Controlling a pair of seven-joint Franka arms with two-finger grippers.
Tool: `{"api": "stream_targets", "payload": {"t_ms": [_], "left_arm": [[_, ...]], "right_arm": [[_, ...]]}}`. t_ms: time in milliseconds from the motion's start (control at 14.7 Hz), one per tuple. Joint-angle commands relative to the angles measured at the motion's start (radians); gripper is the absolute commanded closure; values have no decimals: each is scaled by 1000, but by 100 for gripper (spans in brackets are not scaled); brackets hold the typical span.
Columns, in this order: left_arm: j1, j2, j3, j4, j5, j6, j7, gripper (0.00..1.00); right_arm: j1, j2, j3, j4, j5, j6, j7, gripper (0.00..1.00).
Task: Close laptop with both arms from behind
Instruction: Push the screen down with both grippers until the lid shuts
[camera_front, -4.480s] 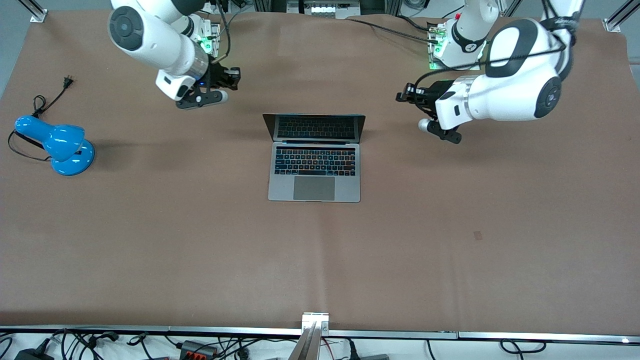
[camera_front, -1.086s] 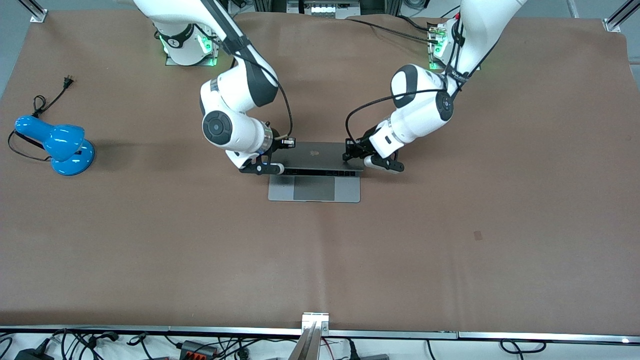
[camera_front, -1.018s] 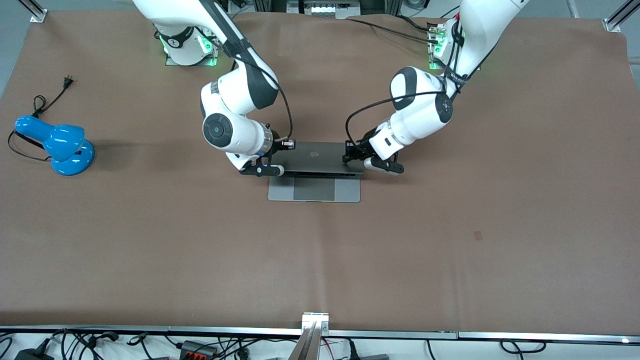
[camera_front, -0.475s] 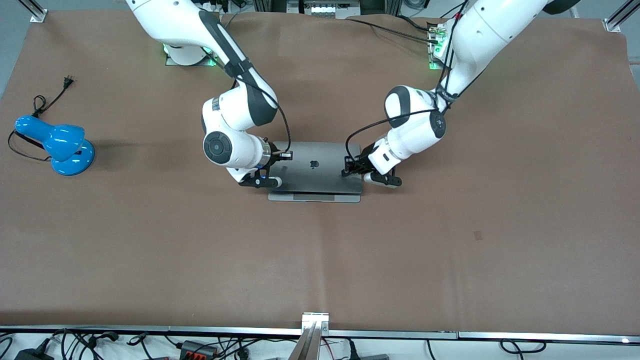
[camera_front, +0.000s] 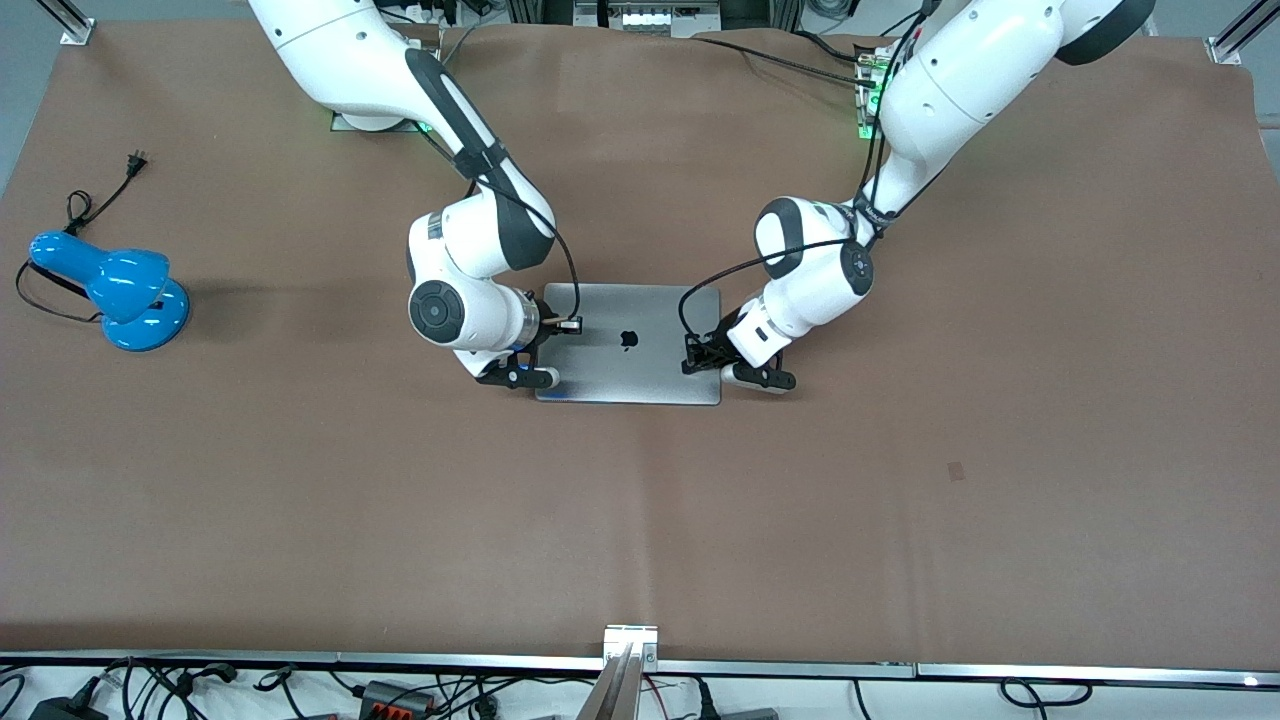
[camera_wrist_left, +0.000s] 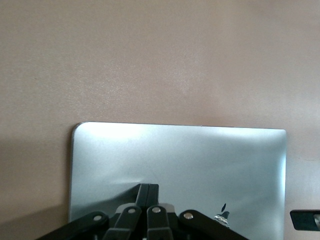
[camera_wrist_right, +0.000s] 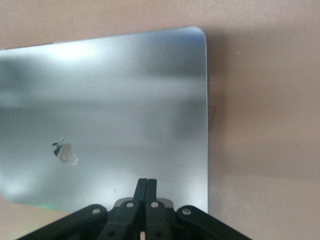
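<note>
- Pressing down at the right arm's end of the lid, the right gripper (camera_front: 545, 378) has its fingers together; I risk flexing the screen if it pushes harder.
- Lying flat mid-table, the laptop (camera_front: 628, 343) looks closed; uneven push could skid it.
- Fingers together too, the left gripper (camera_front: 697, 366) rests on the lid's other edge; sliding might scratch it.
</note>
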Motion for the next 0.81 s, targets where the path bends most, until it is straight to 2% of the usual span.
{"api": "stream_targets", "payload": {"t_ms": [0,271,747], "left_arm": [[-20,44,24,39,18,19,17,100],[-20,44,24,39,18,20,17,100],[-16,34,24,39,19,19,12,100]], "right_arm": [[-8,40,5,41,18,17,-32,100],[0,78,5,45,18,74,-34,100],[-2,75,6,53,15,78,-35,100]]}}
